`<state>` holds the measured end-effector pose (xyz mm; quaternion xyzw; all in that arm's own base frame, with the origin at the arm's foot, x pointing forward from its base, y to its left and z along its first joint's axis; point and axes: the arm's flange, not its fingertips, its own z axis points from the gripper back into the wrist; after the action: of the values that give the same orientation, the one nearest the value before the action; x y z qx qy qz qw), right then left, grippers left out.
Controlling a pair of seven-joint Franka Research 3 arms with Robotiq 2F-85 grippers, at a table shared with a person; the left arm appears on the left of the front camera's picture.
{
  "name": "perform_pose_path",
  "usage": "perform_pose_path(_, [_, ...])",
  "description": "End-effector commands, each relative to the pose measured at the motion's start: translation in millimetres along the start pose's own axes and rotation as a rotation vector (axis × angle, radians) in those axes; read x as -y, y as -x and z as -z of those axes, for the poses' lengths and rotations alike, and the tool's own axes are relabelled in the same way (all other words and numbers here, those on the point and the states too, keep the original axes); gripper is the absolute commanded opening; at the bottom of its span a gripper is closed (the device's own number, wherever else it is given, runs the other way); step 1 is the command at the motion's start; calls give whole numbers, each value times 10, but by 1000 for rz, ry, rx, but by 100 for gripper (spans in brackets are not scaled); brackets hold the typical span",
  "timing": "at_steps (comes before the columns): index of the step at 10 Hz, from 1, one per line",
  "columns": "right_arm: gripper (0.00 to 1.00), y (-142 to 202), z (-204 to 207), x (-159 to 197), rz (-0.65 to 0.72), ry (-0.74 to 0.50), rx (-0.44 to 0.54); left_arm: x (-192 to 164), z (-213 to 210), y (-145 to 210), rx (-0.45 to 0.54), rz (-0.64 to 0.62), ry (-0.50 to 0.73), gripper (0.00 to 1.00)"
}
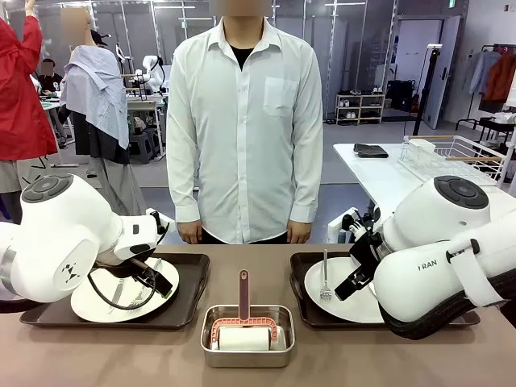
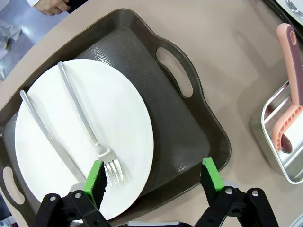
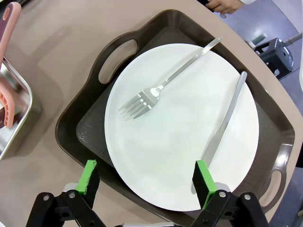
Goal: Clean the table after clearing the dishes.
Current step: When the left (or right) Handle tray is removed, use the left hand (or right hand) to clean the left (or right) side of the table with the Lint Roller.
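Two white plates with a fork and a knife each sit on dark brown handled trays on the taupe table (image 1: pixel 242 375). The left plate (image 1: pixel 97 302) lies on the left tray (image 1: pixel 181 310) and the right plate (image 1: pixel 339 306) on the right tray (image 1: pixel 302 270). My left gripper (image 2: pixel 154 179) hovers open over the near rim of its tray (image 2: pixel 189 118), its green fingers (image 2: pixel 94 177) above the plate (image 2: pixel 94 137) edge. My right gripper (image 3: pixel 147 182) hangs open above the near edge of its plate (image 3: pixel 180 127) and tray (image 3: pixel 80 127). Neither holds anything.
A small steel pan (image 1: pixel 247 355) with a pink-handled roller (image 1: pixel 243 302) sits at the table's near middle between the trays. A person in a white shirt (image 1: pixel 246 121) stands at the far edge, hands down. A white side table with a wire rack (image 1: pixel 459 153) stands far right.
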<state>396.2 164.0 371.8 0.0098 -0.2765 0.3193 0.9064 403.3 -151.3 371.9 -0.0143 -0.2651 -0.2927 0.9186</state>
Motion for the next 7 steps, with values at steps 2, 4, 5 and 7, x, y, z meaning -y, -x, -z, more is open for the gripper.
perform_pose_path(2, [100, -1, 0, -5, 1, -1, 0, -2, 0, 0, 0, 0, 0, 100])
perform_pose_path(4, [100, -1, 0, -5, 1, -1, 0, -2, 0, 0, 0, 0, 0, 100])
perform_pose_path(5, [100, -1, 0, -5, 1, -1, 0, -2, 0, 0, 0, 0, 0, 100])
perform_pose_path(7, [100, -91, -84, 71, -6, -30, -5, -56, -41, -83, -19, 27, -28, 100])
